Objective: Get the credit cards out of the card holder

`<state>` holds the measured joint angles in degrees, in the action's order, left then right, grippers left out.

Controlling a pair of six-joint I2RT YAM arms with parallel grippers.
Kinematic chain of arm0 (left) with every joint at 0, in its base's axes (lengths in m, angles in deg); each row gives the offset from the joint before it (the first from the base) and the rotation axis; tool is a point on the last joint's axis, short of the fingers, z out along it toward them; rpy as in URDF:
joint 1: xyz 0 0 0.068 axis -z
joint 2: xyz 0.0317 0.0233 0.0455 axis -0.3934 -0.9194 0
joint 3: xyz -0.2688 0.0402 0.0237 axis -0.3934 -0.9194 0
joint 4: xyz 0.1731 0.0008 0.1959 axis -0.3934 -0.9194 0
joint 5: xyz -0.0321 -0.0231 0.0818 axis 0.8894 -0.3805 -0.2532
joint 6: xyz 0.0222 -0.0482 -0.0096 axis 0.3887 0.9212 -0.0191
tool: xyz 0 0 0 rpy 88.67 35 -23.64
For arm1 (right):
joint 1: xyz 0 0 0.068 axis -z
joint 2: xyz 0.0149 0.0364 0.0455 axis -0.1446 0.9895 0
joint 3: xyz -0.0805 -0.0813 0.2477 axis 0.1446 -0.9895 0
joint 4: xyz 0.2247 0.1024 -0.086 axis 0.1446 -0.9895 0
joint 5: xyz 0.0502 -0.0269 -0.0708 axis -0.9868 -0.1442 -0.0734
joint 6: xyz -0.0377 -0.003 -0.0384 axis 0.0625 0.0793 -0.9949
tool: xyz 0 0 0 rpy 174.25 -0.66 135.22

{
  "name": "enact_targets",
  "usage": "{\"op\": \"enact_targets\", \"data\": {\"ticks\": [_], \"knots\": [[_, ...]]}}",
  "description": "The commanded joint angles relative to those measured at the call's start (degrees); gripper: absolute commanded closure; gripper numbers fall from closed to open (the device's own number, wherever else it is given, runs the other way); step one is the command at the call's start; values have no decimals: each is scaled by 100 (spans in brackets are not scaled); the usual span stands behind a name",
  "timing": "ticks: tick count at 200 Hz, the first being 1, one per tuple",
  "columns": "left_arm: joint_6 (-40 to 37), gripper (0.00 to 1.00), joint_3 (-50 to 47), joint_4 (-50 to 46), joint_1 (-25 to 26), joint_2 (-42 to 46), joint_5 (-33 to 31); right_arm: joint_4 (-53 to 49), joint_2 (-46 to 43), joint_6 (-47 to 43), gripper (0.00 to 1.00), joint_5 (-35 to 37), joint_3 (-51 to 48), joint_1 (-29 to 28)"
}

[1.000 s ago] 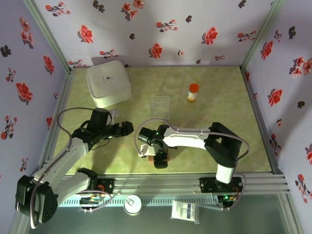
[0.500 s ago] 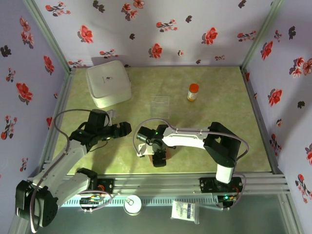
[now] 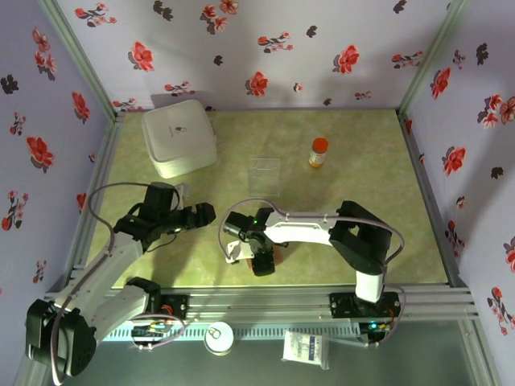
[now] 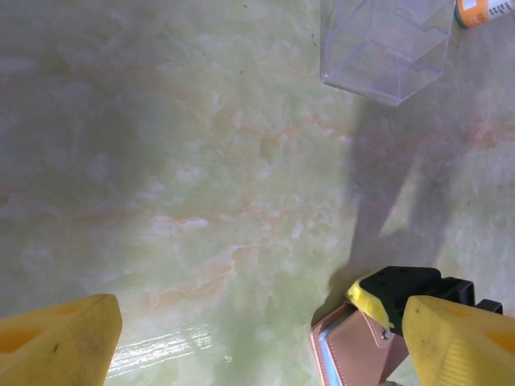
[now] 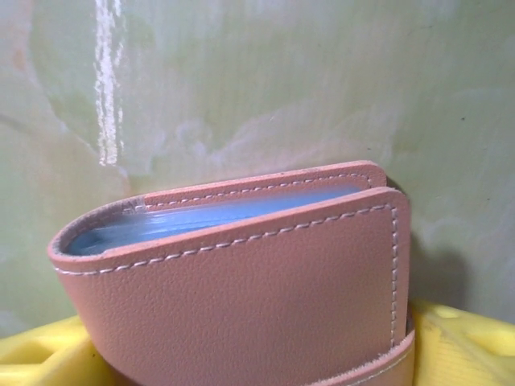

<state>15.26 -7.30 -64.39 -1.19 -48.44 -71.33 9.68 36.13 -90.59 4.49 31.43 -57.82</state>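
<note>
The tan card holder (image 5: 241, 297) stands on edge, folded shut, with blue-grey layers showing between its covers. The credit cards are hidden inside it. My right gripper (image 5: 257, 358) has a yellow finger at each end of the holder and is closing on it. From above, the right gripper (image 3: 261, 261) covers most of the card holder (image 3: 274, 256) near the table's front middle. My left gripper (image 3: 206, 214) hovers to its left with its fingers wide open and nothing between them. In the left wrist view the card holder (image 4: 354, 354) sits at the bottom right, beside the left gripper (image 4: 269, 346).
A clear plastic box (image 3: 264, 170) (image 4: 386, 44) stands mid-table behind the holder. An orange-capped bottle (image 3: 319, 152) (image 4: 483, 10) is to its right. A big white square container (image 3: 179, 137) fills the back left corner. Floral walls enclose three sides.
The right gripper's jaws have narrowed onto the card holder and the arm has edged slightly left. The left gripper has drifted a little to the left, still open.
</note>
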Motion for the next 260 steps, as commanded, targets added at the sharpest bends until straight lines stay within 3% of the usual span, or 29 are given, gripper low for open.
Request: {"op": "enact_targets", "data": {"ticks": [1, 40, 72, 137, 174, 211, 260], "knots": [[-22, 9, -47, -65, -70, 52, -30, 117, -187, 12, 22, 232, -109, -22], [44, 9, -79, 172, -83, -48, -17, 449, -760, 601, 24, 92, -369, -4], [212, 9, -164, 544, -102, -201, -11, 857, -1161, 1735, 25, 343, -685, 56], [641, 9, -233, 1396, -97, -682, -37, 1209, -1425, 6209, 37, 1800, -776, 157], [818, 9, -243, 1806, -99, -947, 9, 893, -1414, 8206, 38, 1954, -621, 357], [876, 9, -189, 1905, -98, -1327, 248, 1584, -1536, 8939, 38, 1270, -924, 942], [941, 11, -143, 1998, -97, -1592, 494, 1119, -1107, 8895, 38, 1066, -294, 1225]]}}
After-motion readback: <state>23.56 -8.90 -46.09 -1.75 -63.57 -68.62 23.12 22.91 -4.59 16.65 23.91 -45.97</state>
